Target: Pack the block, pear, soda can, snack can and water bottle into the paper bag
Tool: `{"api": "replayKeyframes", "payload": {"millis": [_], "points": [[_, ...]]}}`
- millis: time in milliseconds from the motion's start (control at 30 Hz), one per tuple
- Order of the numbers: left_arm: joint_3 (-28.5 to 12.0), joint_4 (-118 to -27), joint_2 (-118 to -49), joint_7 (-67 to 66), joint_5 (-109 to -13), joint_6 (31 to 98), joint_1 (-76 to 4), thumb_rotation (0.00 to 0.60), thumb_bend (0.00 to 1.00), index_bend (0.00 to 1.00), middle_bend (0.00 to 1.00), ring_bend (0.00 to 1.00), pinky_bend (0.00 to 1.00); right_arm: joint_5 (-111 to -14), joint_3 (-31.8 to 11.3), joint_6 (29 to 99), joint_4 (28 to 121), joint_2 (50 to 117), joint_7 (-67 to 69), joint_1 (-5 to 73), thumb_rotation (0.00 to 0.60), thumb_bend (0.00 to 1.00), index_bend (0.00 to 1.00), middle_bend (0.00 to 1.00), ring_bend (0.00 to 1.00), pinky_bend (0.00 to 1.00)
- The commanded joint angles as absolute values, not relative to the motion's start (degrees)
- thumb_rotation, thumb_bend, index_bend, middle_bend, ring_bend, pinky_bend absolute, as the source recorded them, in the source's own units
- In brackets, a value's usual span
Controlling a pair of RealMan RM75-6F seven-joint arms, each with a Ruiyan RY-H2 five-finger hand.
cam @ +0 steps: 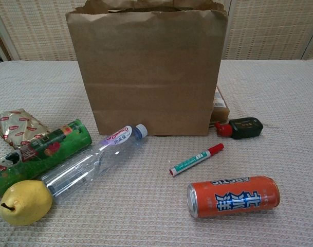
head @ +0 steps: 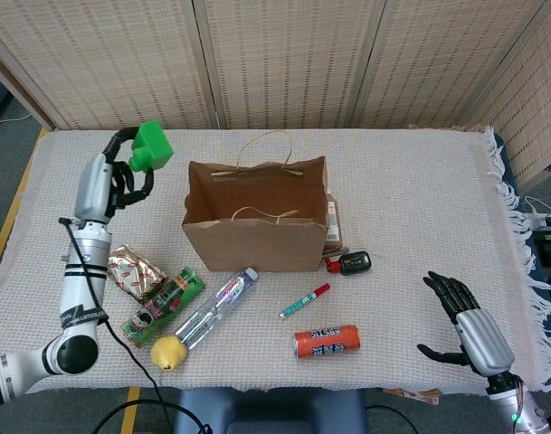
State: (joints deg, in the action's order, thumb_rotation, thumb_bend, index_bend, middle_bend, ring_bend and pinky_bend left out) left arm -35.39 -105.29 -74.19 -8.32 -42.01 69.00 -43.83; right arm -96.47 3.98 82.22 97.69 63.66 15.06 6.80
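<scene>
My left hand [head: 115, 177] holds the green block [head: 151, 146] in the air, left of the open paper bag [head: 255, 237]. The bag [cam: 148, 72] stands upright mid-table. On the cloth lie the green snack can [head: 163, 306] [cam: 35, 153], the clear water bottle [head: 215, 307] [cam: 92, 160], the yellow pear [head: 167, 352] [cam: 23, 203] and the orange soda can [head: 327, 341] [cam: 233, 195]. My right hand [head: 465, 323] hovers open at the table's right front edge, holding nothing. Neither hand shows in the chest view.
A shiny wrapped snack pack [head: 135, 270] lies left of the snack can. A green-and-red marker [head: 304, 301], a small dark bottle with a red cap and a flat packet [head: 333, 228] behind the bag lie to its right. The fringed cloth edge [head: 519, 244] runs along the right.
</scene>
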Motion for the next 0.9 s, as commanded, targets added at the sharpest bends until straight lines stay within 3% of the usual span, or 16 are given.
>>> {"api": "replayKeyframes", "payload": {"millis": [33,267,367,433,533,667,900], "points": [[-33.2,-104.2,-79.1,-13.7,-41.5,69.0,-49.4,0.600,0.69,0.76,0.76,0.73,0.81,-96.4,4.1,82.0,97.8,63.5,15.4,6.9,0.600,0.03,0.00,0.00,0.00,0.00],[-29.4,-102.1,-83.2,-18.7,-43.3,68.2,-53.9,0.600,0.66,0.71,0.70,0.67,0.76,-96.2,4.0,81.7,98.6,62.7,16.1,7.1,0.600,0.03,0.00,0.00,0.00,0.00],[-27.4,-102.0,-82.6,-20.7,-43.5,65.7,-55.0,0.600,0.52,0.46,0.45,0.43,0.55,-96.0,3.9,81.6,99.2,62.5,15.7,7.2,0.600,0.03,0.00,0.00,0.00,0.00],[-27.0,-102.0,-82.4,-21.4,-43.7,64.9,-55.6,0.600,0.42,0.22,0.18,0.18,0.35,-96.0,3.9,81.5,99.6,62.5,15.3,7.1,0.600,0.03,0.00,0.00,0.00,0.00],[-27.0,-102.0,-82.5,-21.1,-44.1,64.7,-56.1,0.600,0.37,0.06,0.02,0.04,0.21,-96.0,4.0,81.4,99.8,62.5,14.8,7.1,0.600,0.03,0.00,0.00,0.00,0.00],[-27.5,-102.1,-82.7,-20.1,-44.1,65.4,-56.2,0.600,0.37,0.00,0.00,0.00,0.16,-95.9,4.0,81.3,99.7,62.7,14.5,7.1,0.600,0.03,0.00,0.00,0.00,0.00],[-27.8,-103.6,-81.5,-17.7,-44.4,66.5,-55.0,0.600,0.37,0.00,0.00,0.00,0.15,-96.1,4.3,81.5,98.9,62.7,14.8,6.9,0.600,0.03,0.00,0.00,0.00,0.00]]}}
